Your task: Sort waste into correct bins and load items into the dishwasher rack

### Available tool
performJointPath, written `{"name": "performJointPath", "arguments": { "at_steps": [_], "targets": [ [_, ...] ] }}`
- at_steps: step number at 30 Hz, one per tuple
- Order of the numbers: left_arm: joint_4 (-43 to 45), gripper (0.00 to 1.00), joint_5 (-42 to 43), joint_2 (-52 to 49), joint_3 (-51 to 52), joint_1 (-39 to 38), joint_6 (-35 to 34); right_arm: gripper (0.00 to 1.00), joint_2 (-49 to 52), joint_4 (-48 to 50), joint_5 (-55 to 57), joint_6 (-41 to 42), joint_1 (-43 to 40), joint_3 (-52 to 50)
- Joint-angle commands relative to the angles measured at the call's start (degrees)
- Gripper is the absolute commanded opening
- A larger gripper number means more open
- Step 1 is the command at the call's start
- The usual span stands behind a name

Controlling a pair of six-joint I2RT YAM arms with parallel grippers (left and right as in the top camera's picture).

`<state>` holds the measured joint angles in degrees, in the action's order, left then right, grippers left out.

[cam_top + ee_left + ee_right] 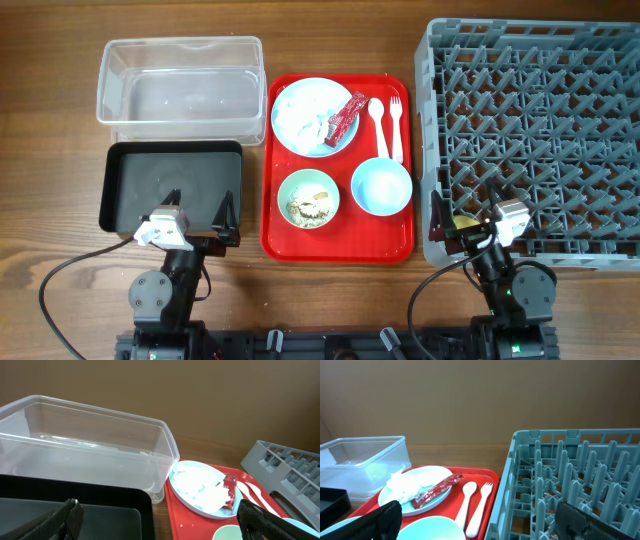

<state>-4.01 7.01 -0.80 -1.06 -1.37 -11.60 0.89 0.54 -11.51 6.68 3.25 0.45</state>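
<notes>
One red tray (340, 245) between tub (180, 95) and rack (540, 130)

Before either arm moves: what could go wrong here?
1. The red wrapper lies against the tissue on the plate; a pinch may drag both along.
2. Spoon and fork lie flat, side by side; a grasp may catch both or slip.
3. The green bowl holds loose scraps; tipping it carelessly could spill them on the red tray.

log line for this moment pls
left hand: open, over black tray near edge | right hand: open, at dishwasher rack near corner | tissue, wrapper: on plate on red tray | sorting: not begun
</notes>
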Motion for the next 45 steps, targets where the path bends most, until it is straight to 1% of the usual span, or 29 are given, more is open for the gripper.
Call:
{"name": "performJointPath", "arguments": {
  "at_steps": [1,17,26,34,37,41,43,45],
  "targets": [
    [0.37,1.0,0.66,0.42,0.7,0.52,0.9,1.0,-0.61,0.39,0.74,1.01,0.33,-0.15],
    [0.42,1.0,0.94,0.42,0.7,0.52,0.85,1.0,-0.61,0.7,0.48,1.03,0.33,-0.15],
    [2.05,1.0,2.84,0.42,0.61,0.52,0.87,1.0,-0.61,4.35,0.31,1.01,0.33,-0.13],
    [2.29,1.0,3.02,-0.46,-4.28,0.52,0.98,1.0,1.09,4.94,-5.57,0.94,0.33,3.54],
    [1.46,1.0,3.06,-3.17,-7.72,0.5,2.67,1.0,3.26,4.07,-5.6,0.81,0.33,6.29],
    [-0.59,1.0,4.2,-10.05,-14.16,0.48,2.89,1.0,8.15,1.27,-6.64,0.79,0.33,11.8],
    [-2.75,1.0,7.02,-15.47,-18.95,0.48,6.45,1.0,11.52,-0.55,-6.67,0.79,0.33,15.23],
    [-4.85,1.0,7.56,-20.48,-23.3,0.46,8.46,1.0,15.41,-2.38,-7.1,0.79,0.33,19.28]
  ]
}}
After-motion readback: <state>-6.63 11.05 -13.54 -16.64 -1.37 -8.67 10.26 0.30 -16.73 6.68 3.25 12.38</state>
